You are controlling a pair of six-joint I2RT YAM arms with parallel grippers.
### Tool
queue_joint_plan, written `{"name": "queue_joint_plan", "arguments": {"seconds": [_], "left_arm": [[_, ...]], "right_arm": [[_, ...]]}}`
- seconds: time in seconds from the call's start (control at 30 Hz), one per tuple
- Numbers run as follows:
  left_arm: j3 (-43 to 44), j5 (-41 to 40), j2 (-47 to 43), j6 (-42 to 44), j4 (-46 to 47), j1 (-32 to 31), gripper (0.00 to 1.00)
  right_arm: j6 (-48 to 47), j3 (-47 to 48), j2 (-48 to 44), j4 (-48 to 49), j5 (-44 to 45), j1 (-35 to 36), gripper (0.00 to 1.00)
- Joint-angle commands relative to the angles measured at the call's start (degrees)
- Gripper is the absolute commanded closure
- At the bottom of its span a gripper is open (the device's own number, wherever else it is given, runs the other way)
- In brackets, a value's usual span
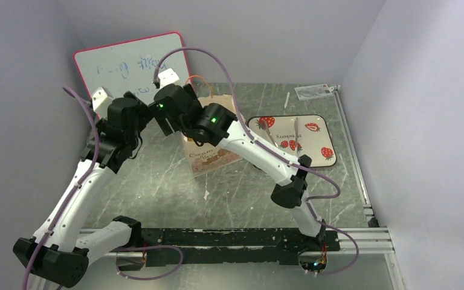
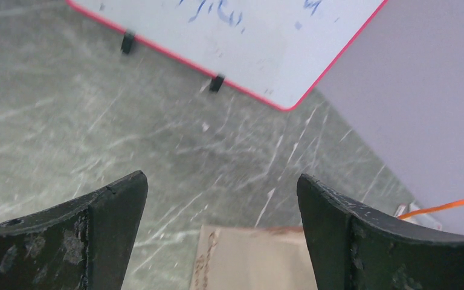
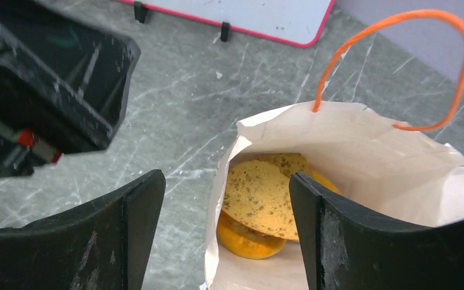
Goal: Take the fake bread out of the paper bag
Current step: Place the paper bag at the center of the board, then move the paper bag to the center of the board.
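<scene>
The paper bag [image 1: 208,158] stands upright mid-table, its mouth open in the right wrist view [image 3: 368,157], with an orange cord handle [image 3: 399,66]. Inside lies the fake bread: a brown speckled piece [image 3: 260,196] on an orange round piece [image 3: 248,240]. My right gripper [image 3: 226,176] is open and empty above the bag's left rim, one finger over the table and one over the mouth. My left gripper [image 2: 220,178] is open and empty, just left of the bag, with the bag's edge [image 2: 254,260] below it. In the top view both grippers are bunched at the bag's left.
A pink-framed whiteboard [image 1: 133,63] leans at the back left. A white strawberry-printed tray [image 1: 296,139] lies right of the bag. The left gripper's black body [image 3: 48,90] is close to the right gripper's left. Walls enclose the table on three sides.
</scene>
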Motion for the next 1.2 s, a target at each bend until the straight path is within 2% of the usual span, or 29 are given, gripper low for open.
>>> {"name": "queue_joint_plan", "arguments": {"seconds": [0.0, 0.07, 0.2, 0.43, 0.5, 0.63, 0.9, 1.17], "left_arm": [[4.37, 1.82, 2.05, 8.59, 8.78, 2.04, 0.01], [4.03, 6.06, 2.41, 12.76, 14.49, 3.01, 0.0], [5.43, 19.84, 4.74, 21.89, 25.02, 4.63, 0.0], [16.5, 41.2, 13.37, 31.54, 25.86, 6.6, 0.01], [19.65, 50.35, 16.76, 33.32, 23.92, 8.14, 0.01], [25.1, 60.74, 21.36, 35.29, 20.15, 9.81, 0.01], [31.66, 74.72, 26.43, 42.56, 9.24, 10.52, 0.01], [27.76, 74.26, 26.33, 47.26, 7.01, 10.53, 0.01]], "right_arm": [[-2.17, 0.76, -3.38, 2.76, 3.28, 0.39, 0.2], [-2.72, -1.42, -5.17, 4.84, 4.24, 0.59, 0.2], [-3.67, -6.07, -10.68, 9.54, 7.74, 0.78, 0.2], [-5.17, -13.98, -18.9, 18.41, 18.82, 0.77, 0.2], [-5.65, -14.77, -19.96, 18.96, 22.55, 0.72, 0.19], [-6.0, -18.01, -22.62, 19.86, 26.06, 0.44, 0.18], [-3.33, -29.57, -30.65, 21.95, 26.96, -4.5, 0.18], [-1.77, -33.2, -32.74, 20.7, 25.07, -8.18, 0.18]]}}
